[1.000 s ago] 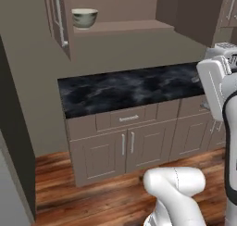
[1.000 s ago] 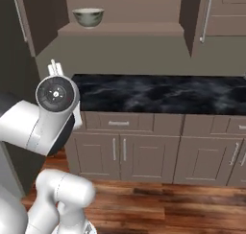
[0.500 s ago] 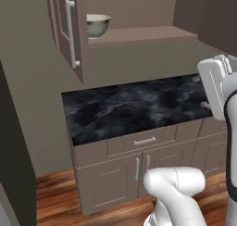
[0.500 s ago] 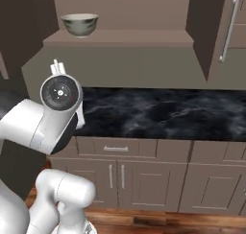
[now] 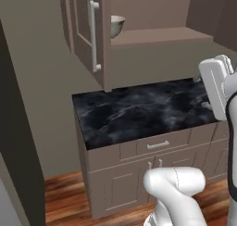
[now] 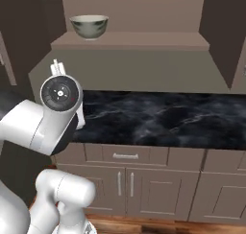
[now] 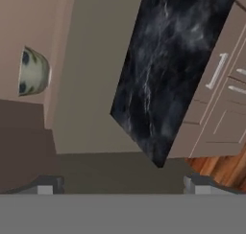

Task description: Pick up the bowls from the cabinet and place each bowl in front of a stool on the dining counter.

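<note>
A cream-olive bowl [image 6: 89, 27] with dark green smudges stands upright at the left end of the open cabinet's shelf [image 6: 144, 39]. In the left base view the bowl [image 5: 117, 25] is half hidden behind the swung-out cabinet door [image 5: 81, 30] with its silver bar handle [image 5: 95, 35]. The hand view is rolled and shows the bowl [image 7: 32, 71] at the upper left, far from the fingertips. My gripper [image 7: 121, 186] is open and holds nothing. The hand [image 6: 60, 95] hangs below and short of the shelf, in front of the counter.
A black-topped counter [image 5: 139, 111] over beige drawers and doors [image 6: 126, 182] runs under the cabinet. A tall dark panel [image 5: 18, 128] stands at the left. Another cupboard side [image 6: 223, 31] closes off the shelf on the right. Wooden floor [image 5: 65, 197] lies below.
The base has driven closer and sideways, so the whole scene has shifted; the bowl and shelf look nearer. The gripper has stayed open.
</note>
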Robot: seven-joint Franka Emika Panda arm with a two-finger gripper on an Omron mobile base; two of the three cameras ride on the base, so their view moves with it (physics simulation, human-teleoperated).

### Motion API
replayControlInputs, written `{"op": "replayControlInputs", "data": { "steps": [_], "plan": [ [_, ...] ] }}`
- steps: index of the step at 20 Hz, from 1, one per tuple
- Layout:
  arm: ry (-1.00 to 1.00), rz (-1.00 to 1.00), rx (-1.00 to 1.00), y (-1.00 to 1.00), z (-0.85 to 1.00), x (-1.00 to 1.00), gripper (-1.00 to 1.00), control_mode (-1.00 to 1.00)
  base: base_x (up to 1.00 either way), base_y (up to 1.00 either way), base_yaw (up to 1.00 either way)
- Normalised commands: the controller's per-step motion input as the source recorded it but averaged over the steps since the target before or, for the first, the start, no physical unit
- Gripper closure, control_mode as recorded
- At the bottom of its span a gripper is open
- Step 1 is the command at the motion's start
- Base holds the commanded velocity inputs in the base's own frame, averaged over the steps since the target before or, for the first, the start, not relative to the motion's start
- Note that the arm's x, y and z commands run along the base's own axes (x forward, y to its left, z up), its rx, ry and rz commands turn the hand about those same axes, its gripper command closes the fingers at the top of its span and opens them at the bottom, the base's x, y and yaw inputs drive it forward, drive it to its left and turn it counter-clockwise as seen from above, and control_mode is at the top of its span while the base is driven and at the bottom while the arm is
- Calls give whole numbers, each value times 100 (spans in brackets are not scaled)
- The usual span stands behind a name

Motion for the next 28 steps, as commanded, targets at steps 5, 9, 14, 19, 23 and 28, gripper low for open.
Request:
{"op": "replayControlInputs", "data": {
  "steps": [5, 9, 14, 19, 23, 28],
  "plan": [
    [0, 0, 0, 0, 0, 0, -100, 100, 79, 22, 13],
    [0, 0, 0, 0, 0, 0, -100, 100, 95, 0, 15],
    [0, 0, 0, 0, 0, 0, -100, 100, 78, 0, 16],
    [0, 4, 0, 0, -1, 11, -100, -100, 49, 0, 15],
    [0, 14, 2, 0, 2, 44, -100, -100, 0, 0, 0],
    [-3, 8, 0, -4, 44, 25, -100, -100, 0, 0, 0]
  ]
}}
